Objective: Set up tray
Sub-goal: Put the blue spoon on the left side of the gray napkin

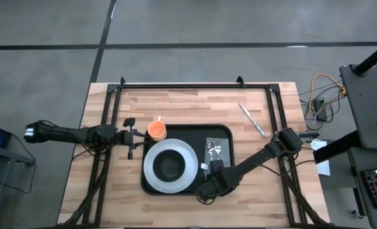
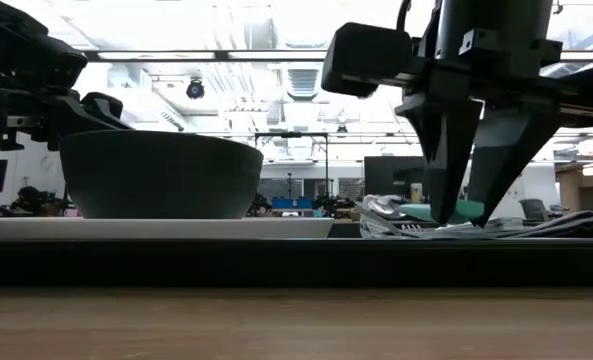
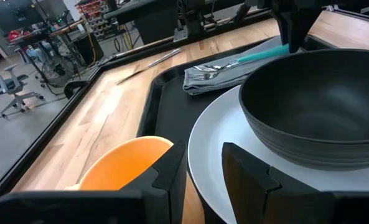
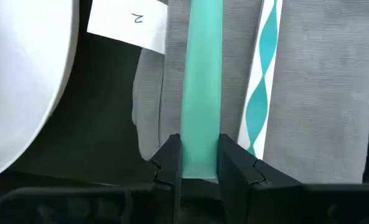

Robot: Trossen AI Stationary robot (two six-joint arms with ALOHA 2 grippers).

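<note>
Tray [image 1: 223,131], black and low-rimmed, lies at the centre of the wooden counter [image 1: 188,105] in the high view. On its left half we see a white plate [image 1: 151,175] carrying a dark bowl [image 1: 170,166]; on its right half lies a grey napkin [image 1: 215,150] with cutlery on it. We see the right claw [image 1: 212,169] low over the napkin, at the lower middle of the frame, its fingers closed on the teal handle [image 4: 202,81] of one utensil; the right wrist view shows the handle pinched between both tips. A white paper tag [image 4: 128,23] lies beside the napkin, at the upper left of that view. We find the left claw [image 1: 132,137] at the tray's left edge, fingers a little apart and holding nothing, just beside an orange cup [image 1: 156,130]. A silver knife [image 1: 252,119] lies on bare wood at the upper right of the high view, apart from the tray
</note>
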